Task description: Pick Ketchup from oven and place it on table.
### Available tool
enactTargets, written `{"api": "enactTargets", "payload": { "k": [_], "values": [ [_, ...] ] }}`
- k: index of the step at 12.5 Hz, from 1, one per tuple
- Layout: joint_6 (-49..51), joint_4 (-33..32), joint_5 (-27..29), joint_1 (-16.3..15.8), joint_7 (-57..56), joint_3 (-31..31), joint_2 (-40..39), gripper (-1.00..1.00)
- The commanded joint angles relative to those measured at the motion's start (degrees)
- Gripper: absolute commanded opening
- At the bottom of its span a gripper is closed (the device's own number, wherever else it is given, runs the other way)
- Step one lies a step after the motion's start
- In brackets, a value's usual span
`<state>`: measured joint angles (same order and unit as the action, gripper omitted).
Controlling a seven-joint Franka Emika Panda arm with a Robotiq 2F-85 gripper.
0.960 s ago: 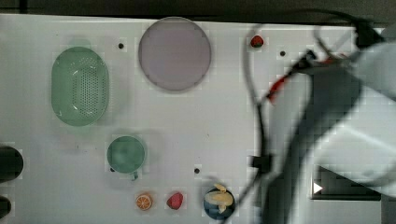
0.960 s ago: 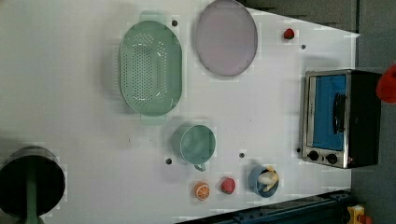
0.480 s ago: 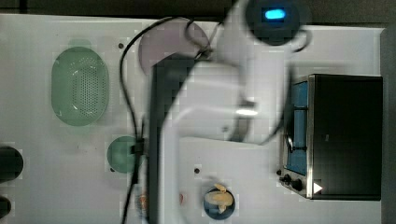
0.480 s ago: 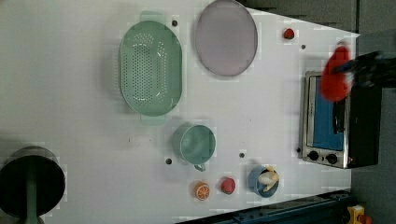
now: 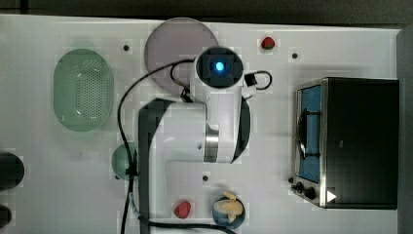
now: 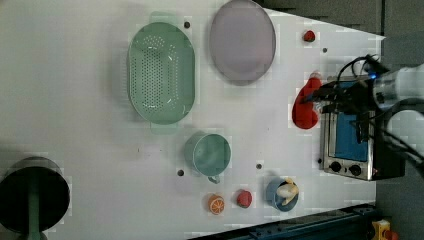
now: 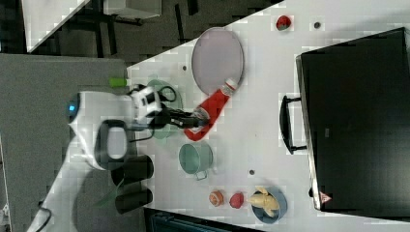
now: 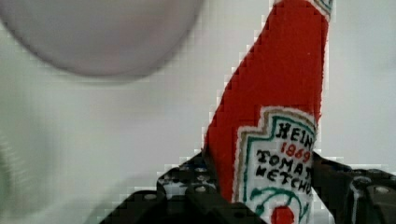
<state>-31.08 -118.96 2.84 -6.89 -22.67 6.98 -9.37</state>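
One gripper [image 7: 200, 121] clamping ketchup [image 7: 211, 108], above table [image 7: 270, 87]

Three high overhead views sharing the table [image 5: 341, 44]; wrist view close above it

The red plastic ketchup bottle [image 8: 280, 93] with a white printed label sits clamped between the black gripper [image 8: 261, 196] fingers [image 8: 187, 186], label end at the jaws. Behind it lie the white table [image 8: 93, 140] and a round lilac plate [image 8: 102, 37].
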Motion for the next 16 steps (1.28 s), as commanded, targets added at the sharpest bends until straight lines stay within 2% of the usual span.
{"api": "enactTargets", "payload": {
  "k": [1, 5, 8, 9, 12, 14, 16],
  "values": [
    [-4.9, -4.1, 0.1, 0.6, 2.8, 0.5, -0.2, 0.29],
    [-17.8, -13.1, 0.1, 0.8, 2.8, 1.2, -3.4, 0.29],
    [-26.6, -16.9, 0.1, 0.8, 2.8, 1.7, -6.1, 0.29],
    [-28.7, -17.3, 0.2, 0.9, 2.8, 1.9, -7.1, 0.35],
    [-30.8, -17.4, 0.2, 0.9, 3.1, 2.0, -8.2, 0.97],
    [-29.9, -16.2, 0.2, 0.9, 5.4, 2.5, -5.4, 1.0],
    [-24.7, -13.5, 0.2, 0.9, 11.7, 3.3, -0.1, 1.0]
  ]
}}
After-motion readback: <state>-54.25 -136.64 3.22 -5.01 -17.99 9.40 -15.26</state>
